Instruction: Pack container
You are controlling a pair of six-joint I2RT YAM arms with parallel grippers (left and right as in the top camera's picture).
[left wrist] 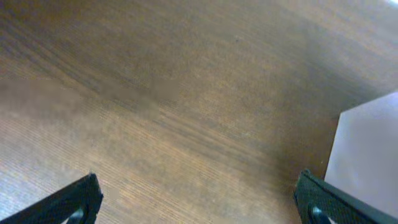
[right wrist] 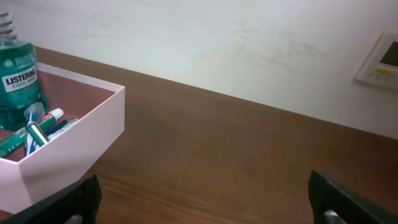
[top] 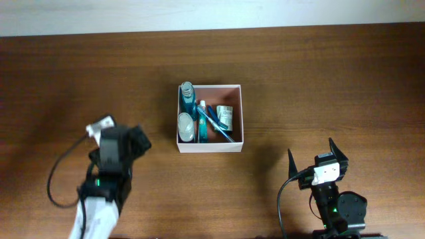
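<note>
The container (top: 235,113), a small square box with white walls and a reddish-brown inside, sits mid-table. Inside stand a green mouthwash bottle (top: 186,95), a pale oval piece (top: 185,126), a blue toothbrush (top: 216,123) and a small tube (top: 225,116). My left gripper (top: 137,141) is to the container's lower left, open over bare wood (left wrist: 199,208), with the container's white wall (left wrist: 367,155) at the right edge. My right gripper (top: 312,151) stands open to the lower right (right wrist: 205,205). The right wrist view shows the container (right wrist: 81,134) and the bottle (right wrist: 18,81) at the left.
The dark wooden table (top: 319,73) ends at a white wall (right wrist: 217,43) behind the container. A wall plate (right wrist: 380,59) shows at the far right. A black cable (top: 56,179) loops beside the left arm.
</note>
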